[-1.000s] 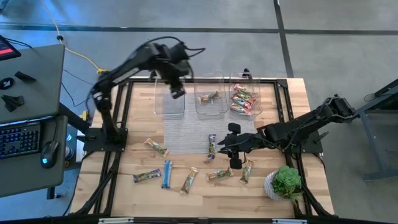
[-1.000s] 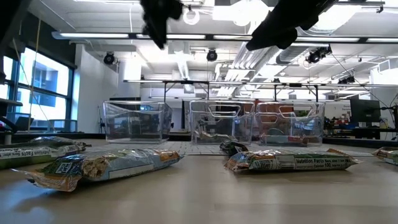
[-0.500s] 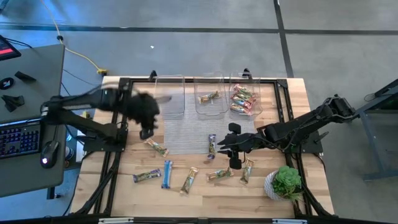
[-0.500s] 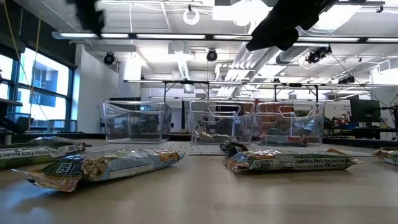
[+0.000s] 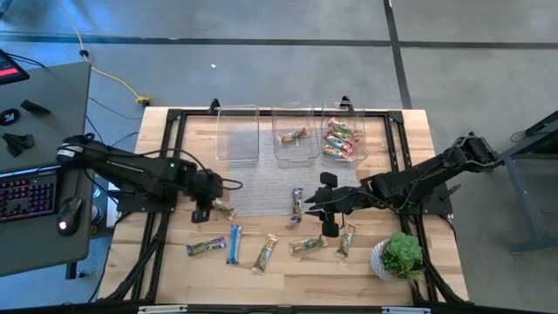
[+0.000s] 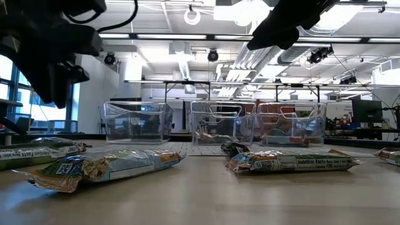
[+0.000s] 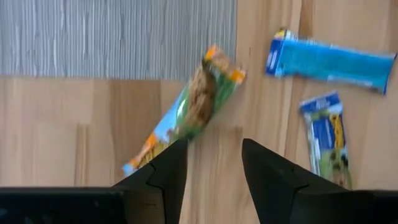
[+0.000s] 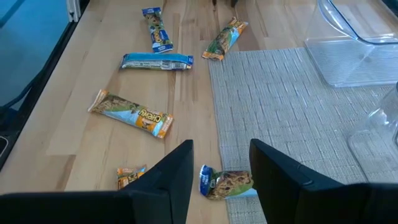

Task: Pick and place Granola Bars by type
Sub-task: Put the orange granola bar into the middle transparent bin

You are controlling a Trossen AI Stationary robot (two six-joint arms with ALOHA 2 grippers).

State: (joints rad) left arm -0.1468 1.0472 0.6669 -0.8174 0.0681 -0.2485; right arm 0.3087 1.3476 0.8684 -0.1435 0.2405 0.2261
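a: right, eyes on the tan-and-green bar (image 5: 224,209) lying slantwise on the table (image 5: 366,270), just off the corner of the grey mat (image 5: 261,187). that looks like the one being gone for.

b: agreed. the left tool (image 5: 204,208) is low and right beside it. from its own wrist camera the bar (image 7: 186,112) sits just ahead of the fingertips (image 7: 177,158), slightly off to one side, not between them.

a: and the fingers?

b: parted, a moderate gap, nothing in it. so i'd call this the approach stage of a pick, grasp not yet made.

a: what does the next move need?

b: a nudge forward and a slight turn so the jaws straddle the bar across its narrow width, then down and close. it's flat and shiny, so i'd guess it could slip if pinched at the crimped end.

a: where would it go after?

b: judging by the clear bins (image 5: 295,135) along the far edge: the middle one holds one tan-looking bar, the one beside it a heap of red ones (image 5: 339,139), the third looks empty.

a: and the other arm?

b: the right tool (image 5: 329,205) hangs over the mat's near edge, fingers apart and empty, with a small dark-wrapped bar (image 5: 297,202) close by. a blue bar (image 5: 234,243) and several more tan ones (image 5: 266,251) lie scattered across the front, only the rightmost near the potted plant (image 5: 399,255).
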